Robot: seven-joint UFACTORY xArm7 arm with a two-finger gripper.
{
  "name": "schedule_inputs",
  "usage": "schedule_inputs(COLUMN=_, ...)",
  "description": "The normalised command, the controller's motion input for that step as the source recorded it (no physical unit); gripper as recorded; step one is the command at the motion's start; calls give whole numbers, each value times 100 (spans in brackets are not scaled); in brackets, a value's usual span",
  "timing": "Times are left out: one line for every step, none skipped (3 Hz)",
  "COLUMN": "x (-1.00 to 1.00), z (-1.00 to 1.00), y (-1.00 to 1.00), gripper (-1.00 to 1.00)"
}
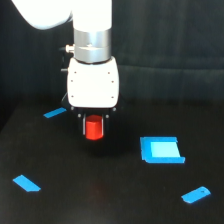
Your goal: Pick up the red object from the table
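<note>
The red object (pixel 93 128) is a small red-orange short cylinder. It sits between the two dark fingers of my gripper (pixel 94 131), which hangs from the white arm at centre-left in the exterior view. The fingers press on its sides, so the gripper is shut on it. The object hangs a little above the black table (pixel 110 195), with a faint red reflection below it. The fingertips are mostly hidden against the dark background.
A flat light-blue patch edged with blue tape lies to the exterior view's right of the gripper. Flat blue pieces lie at the far left (pixel 54 113), the near left (pixel 26 183) and the near right (pixel 196 195). A black curtain hangs behind.
</note>
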Motion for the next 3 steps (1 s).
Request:
schedule_inputs(x=13, z=100, y=8, gripper=-92)
schedule_inputs(x=15, z=71, y=4, gripper=-93)
schedule_inputs(x=6, z=61, y=0, gripper=-100)
